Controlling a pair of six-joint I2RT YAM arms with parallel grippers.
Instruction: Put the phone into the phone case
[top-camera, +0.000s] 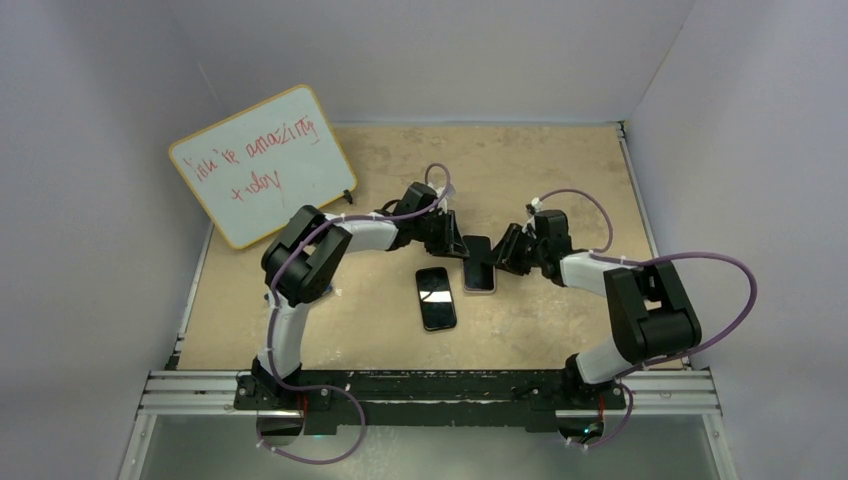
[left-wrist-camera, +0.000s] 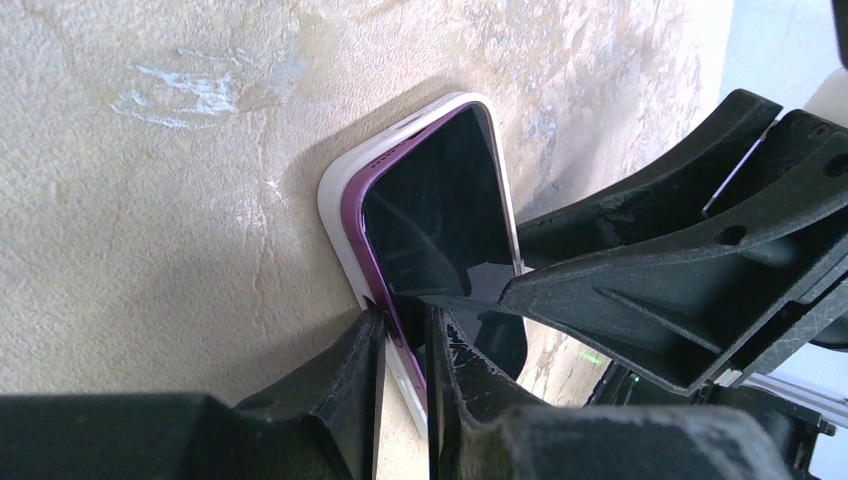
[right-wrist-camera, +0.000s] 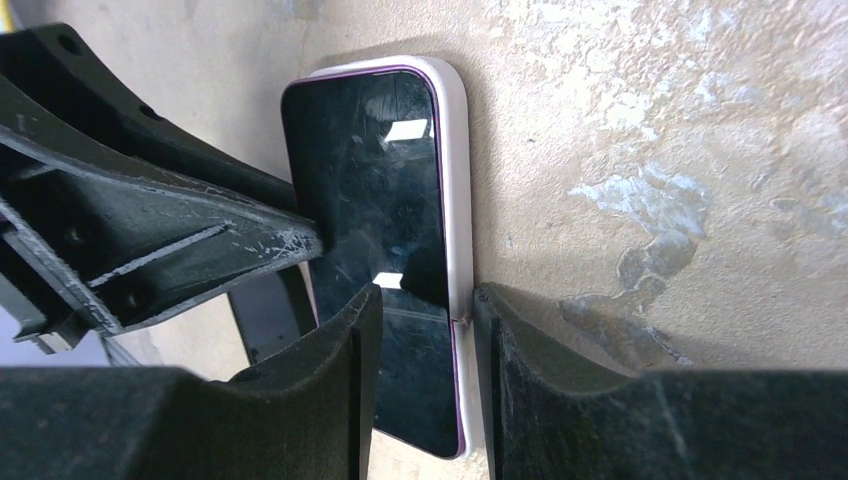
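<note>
A purple phone (top-camera: 478, 262) with a dark screen lies in a white phone case at the table's middle, between my two grippers. In the left wrist view the phone (left-wrist-camera: 440, 200) sits in the case (left-wrist-camera: 340, 200), its purple side showing above the white rim. My left gripper (left-wrist-camera: 405, 320) is shut on that edge, one finger outside the case, one on the screen. In the right wrist view the phone (right-wrist-camera: 380, 180) lies nearly flush in the case (right-wrist-camera: 457, 180). My right gripper (right-wrist-camera: 425, 300) straddles the opposite edge, one finger against the case's side, one on the screen.
A second black phone (top-camera: 436, 298) lies flat just left of and nearer than the cased one. A whiteboard (top-camera: 262, 178) with red writing leans at the back left. White walls enclose the table; a metal rail (top-camera: 430, 385) runs along the front.
</note>
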